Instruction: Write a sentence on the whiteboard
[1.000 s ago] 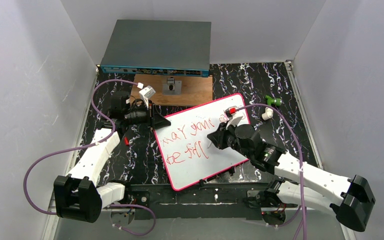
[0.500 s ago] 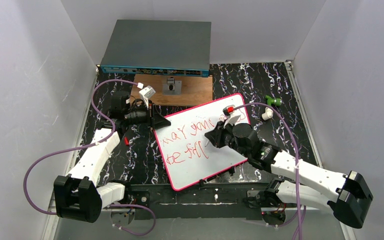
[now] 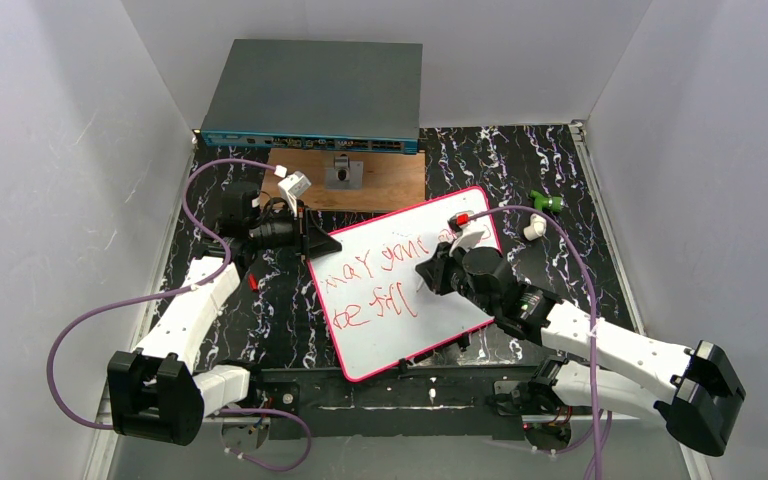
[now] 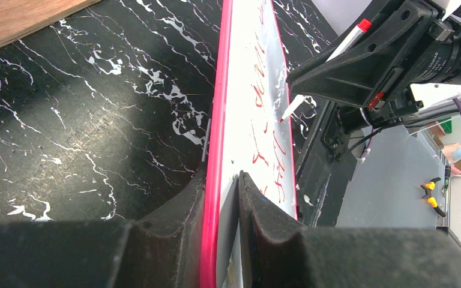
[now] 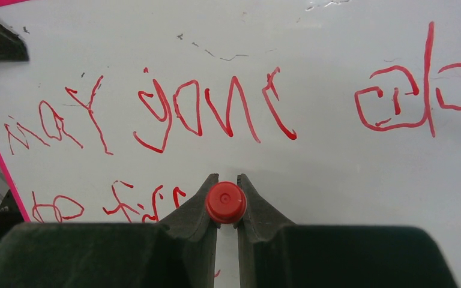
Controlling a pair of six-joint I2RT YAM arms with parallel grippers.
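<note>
The whiteboard [image 3: 390, 340] lies tilted on the black marbled table and has a pink-red rim. The sentence [image 3: 380, 270] runs in two red scrawled lines; it also shows in the right wrist view [image 5: 216, 111]. My left gripper [image 3: 322, 243] is shut on the board's upper left rim [image 4: 219, 120], with one finger on each side. My right gripper [image 3: 428, 280] is shut on a red-capped marker [image 5: 225, 202]. The marker's white tip [image 4: 287, 114] touches the board just right of the second line's last word.
A brown wooden board [image 3: 380, 180] lies behind the whiteboard, and a grey network switch [image 3: 315, 95] lies behind that. A green object [image 3: 543, 201] and a white one [image 3: 533, 228] lie right of the whiteboard. White walls close in three sides.
My right gripper with the marker shifted slightly left, then a little back right, staying at the end of the second line. The left gripper and the board have not moved.
</note>
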